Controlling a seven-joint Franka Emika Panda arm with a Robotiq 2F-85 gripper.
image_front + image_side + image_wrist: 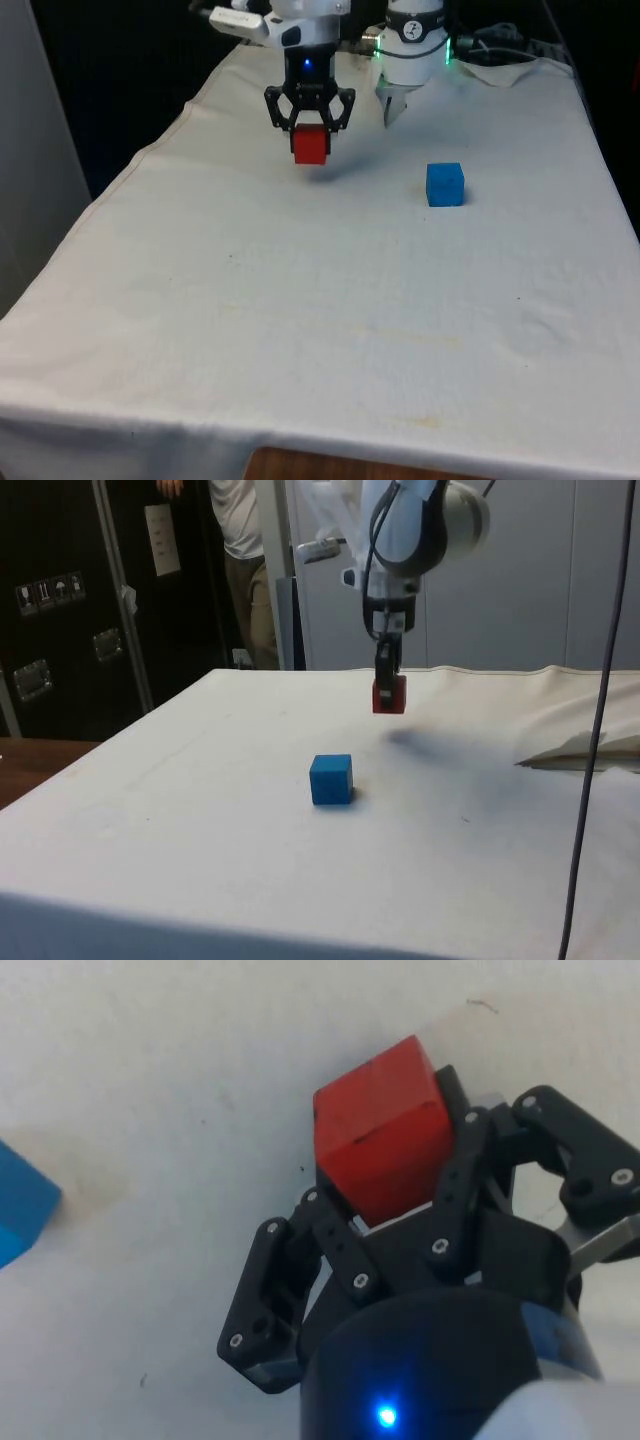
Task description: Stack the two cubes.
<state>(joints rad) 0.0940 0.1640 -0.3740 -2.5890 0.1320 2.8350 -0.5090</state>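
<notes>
My gripper [310,128] is shut on the red cube [311,146] and holds it a little above the white cloth at the far end of the table. In the side view the red cube [389,695] hangs clear of the cloth, with its shadow below it, to the right. In the wrist view the red cube [382,1140] sits clamped between the two black fingers [335,1220]. The blue cube [445,185] rests on the cloth towards the front view's right of the gripper, apart from it. It also appears in the side view as the blue cube [331,779] and in the wrist view as the blue cube [20,1205].
The table's white cloth [300,320] stretches wide and bare towards the near edge. A crumpled fold of cloth [580,745] lies by the robot base. A person [240,540] stands behind the table beside the dark cabinets.
</notes>
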